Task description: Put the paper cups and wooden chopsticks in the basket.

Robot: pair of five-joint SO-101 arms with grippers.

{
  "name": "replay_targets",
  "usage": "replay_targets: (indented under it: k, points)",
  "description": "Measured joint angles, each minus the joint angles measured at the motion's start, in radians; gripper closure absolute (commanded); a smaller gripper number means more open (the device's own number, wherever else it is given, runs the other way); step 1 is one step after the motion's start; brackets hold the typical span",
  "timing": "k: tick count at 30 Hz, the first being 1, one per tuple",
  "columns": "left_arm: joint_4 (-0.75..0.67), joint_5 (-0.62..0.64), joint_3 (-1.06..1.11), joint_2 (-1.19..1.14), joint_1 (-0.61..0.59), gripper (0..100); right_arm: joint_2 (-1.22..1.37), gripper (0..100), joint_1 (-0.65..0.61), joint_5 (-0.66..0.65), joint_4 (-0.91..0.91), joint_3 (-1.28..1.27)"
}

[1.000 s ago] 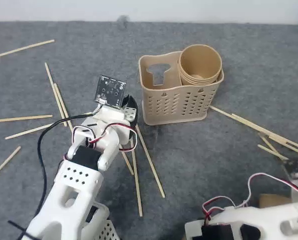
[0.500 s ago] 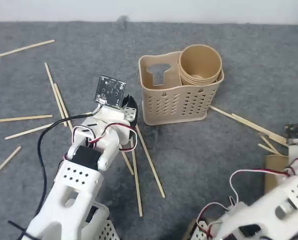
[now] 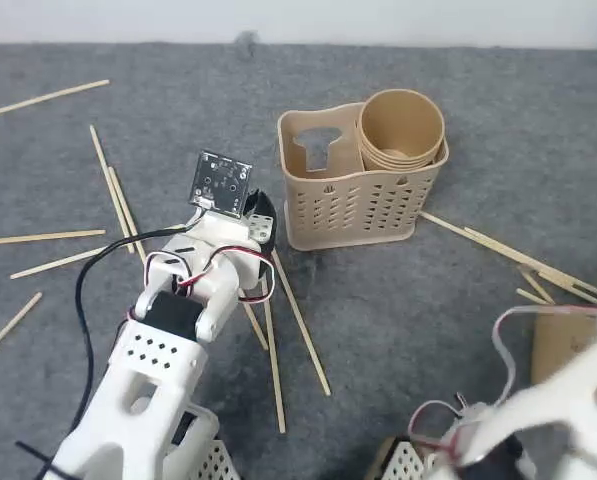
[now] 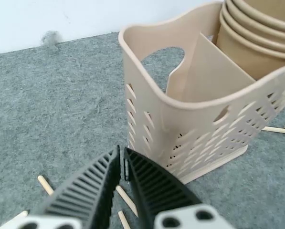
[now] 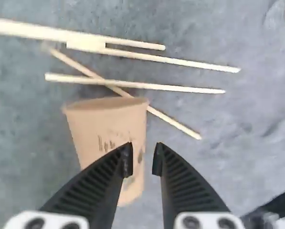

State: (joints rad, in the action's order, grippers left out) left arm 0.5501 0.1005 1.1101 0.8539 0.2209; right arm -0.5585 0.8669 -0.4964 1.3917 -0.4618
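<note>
The right gripper point(image 5: 141, 160) hangs over a paper cup point(image 5: 106, 129) lying sideways on the desk point(image 5: 237, 143), jaws narrowly apart, empty. That gap looks too small; descending could shove the cup onto the chopsticks point(image 5: 132, 85) beside it. The left gripper point(image 4: 122, 164), pressed together, sits near the basket point(image 4: 190, 129).

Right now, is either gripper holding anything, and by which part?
Nothing is held. The left gripper is shut on nothing beside the beige perforated plastic basket; the right gripper hangs open over a tan paper cup lying on its side.
</note>
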Motion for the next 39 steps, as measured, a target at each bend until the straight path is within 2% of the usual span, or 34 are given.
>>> replay_targets:
  k: [4,8,15,20,30,35,39]
  points:
    - [0.0,0.0,0.0,0.0,0.0,99,0.276,90.9,-0.008,0.127,-0.083,0.083]
    - [0.0,0.0,0.0,0.0,0.0,99,0.54,96.5,-0.008,0.224,-0.103,0.226]
    - [0.0,-0.028,0.0,0.0,0.0,99,0.783,97.8,-0.008,0.259,0.017,0.52]
    - [0.0,-0.028,0.0,0.0,0.0,99,0.878,98.2,-0.025,0.252,0.081,0.577]
    - [0.0,-0.028,0.0,0.0,0.0,99,0.925,98.3,-0.049,-0.035,0.348,0.582]
    - [0.0,-0.028,0.0,0.0,0.0,99,0.816,98.3,-0.028,-0.176,0.364,0.565]
    - [0.0,-0.028,0.0,0.0,0.0,99,0.692,98.3,-0.023,-0.322,0.364,0.431]
